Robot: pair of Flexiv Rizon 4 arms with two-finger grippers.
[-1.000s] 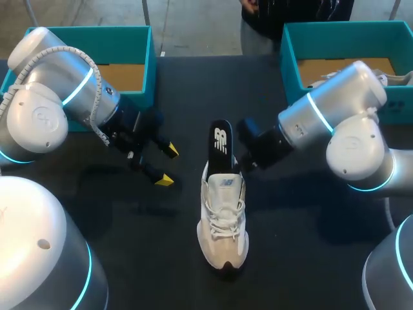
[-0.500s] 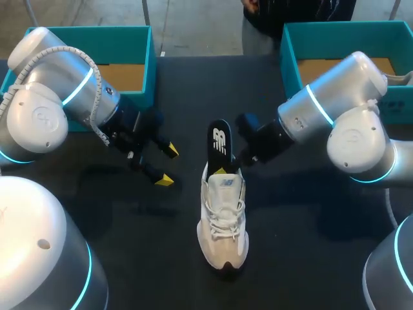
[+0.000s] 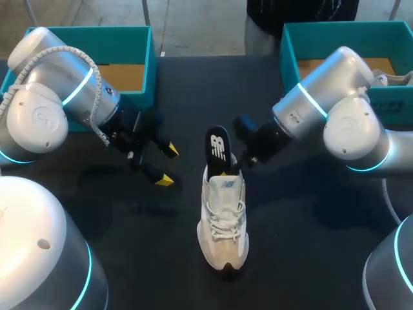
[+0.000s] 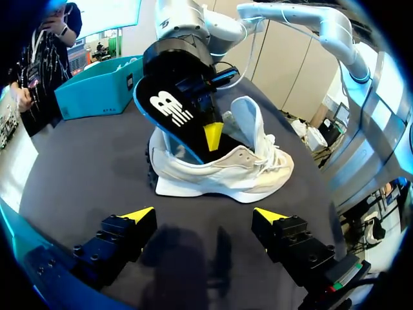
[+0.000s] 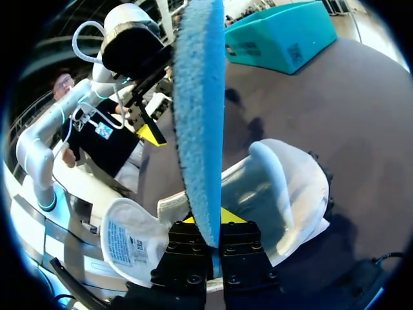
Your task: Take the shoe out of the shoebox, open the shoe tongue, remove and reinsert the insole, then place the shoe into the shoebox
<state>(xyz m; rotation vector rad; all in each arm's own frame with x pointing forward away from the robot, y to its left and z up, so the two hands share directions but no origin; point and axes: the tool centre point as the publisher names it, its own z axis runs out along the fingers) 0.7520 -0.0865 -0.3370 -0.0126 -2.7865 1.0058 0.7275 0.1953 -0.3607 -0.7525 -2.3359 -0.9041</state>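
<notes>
At ten o'clock of the table (image 3: 310, 245): teal shoebox (image 3: 139, 39), half hidden behind the left arm (image 3: 71, 90). Left gripper (image 3: 168, 165): at nine o'clock of the shoe (image 3: 222, 223), well apart from it, fingers spread wide, holding nothing. Shoe: white, on its sole at the centre, toe toward six, small logo tag on the tongue (image 3: 224, 184), print too small to read. Insole (image 3: 219, 145): stands out of the heel toward twelve, black top with a white logo, blue underside, lower end hidden inside the shoe. Right gripper (image 5: 211, 225): clamped on the insole's edge, mostly masked from above by the right arm (image 3: 322, 103). At two o'clock: second shoebox (image 3: 290, 51), partly cut off by that arm.
</notes>
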